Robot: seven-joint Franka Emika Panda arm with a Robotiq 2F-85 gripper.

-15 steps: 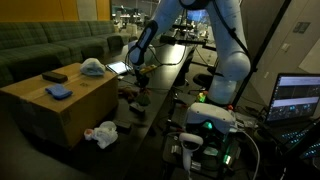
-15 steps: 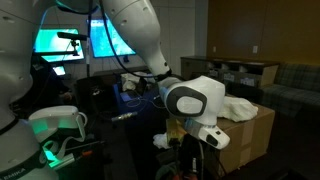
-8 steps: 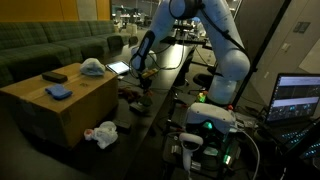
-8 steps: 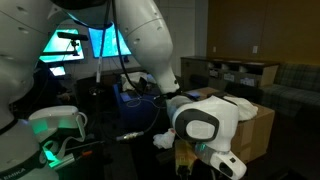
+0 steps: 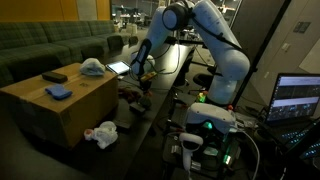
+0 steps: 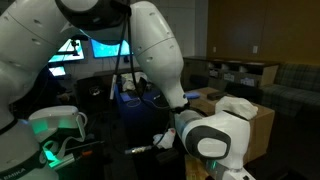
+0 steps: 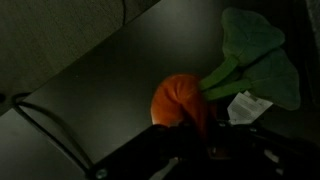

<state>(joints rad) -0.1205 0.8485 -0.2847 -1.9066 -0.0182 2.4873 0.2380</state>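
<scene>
Over the dark table [image 7: 110,70], we see the gripper [image 7: 205,152] closed almost fully. It seems to pinch the lower end of the toy carrot [image 7: 178,100], whose green leaves [image 7: 262,60] and white tag [image 7: 243,106] point away from the wrist. We judge the step in hand to be lowering the carrot. The next move is to open the jaws and release the carrot; for now the hold sits on a narrow end.

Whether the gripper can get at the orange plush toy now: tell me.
Probably yes: the orange plush toy lies right at the gripper with nothing between, and the jaws already hold it.
</scene>
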